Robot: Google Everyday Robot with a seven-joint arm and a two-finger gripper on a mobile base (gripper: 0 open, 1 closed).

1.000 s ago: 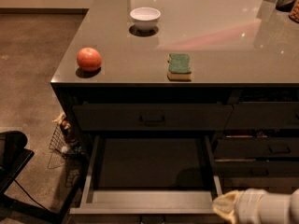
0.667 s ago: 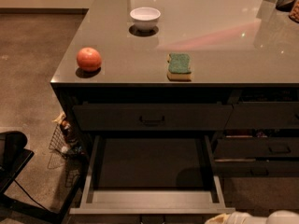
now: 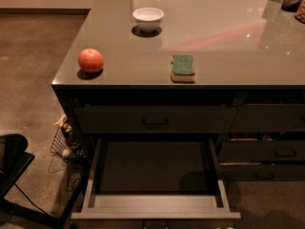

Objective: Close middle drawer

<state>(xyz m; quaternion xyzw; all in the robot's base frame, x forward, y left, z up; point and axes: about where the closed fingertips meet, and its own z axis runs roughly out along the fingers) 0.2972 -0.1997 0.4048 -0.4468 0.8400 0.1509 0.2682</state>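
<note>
One middle drawer (image 3: 155, 168) open; one bowl (image 3: 148, 18), one sponge (image 3: 183, 67), one fruit (image 3: 90, 60) above (claw unseen, state untellable).

1. The middle drawer (image 3: 155, 168) stands pulled far out from the front of the bench (image 3: 214, 37), directly beneath the taller dark drawer front (image 3: 155, 119)
2. It is wide and shallow, with a flat dark floor and lighter grey inner walls at left, right and front
3. It sits level and square to the bench, its short front at the bottom of the view
4. The tool is out of view
</note>
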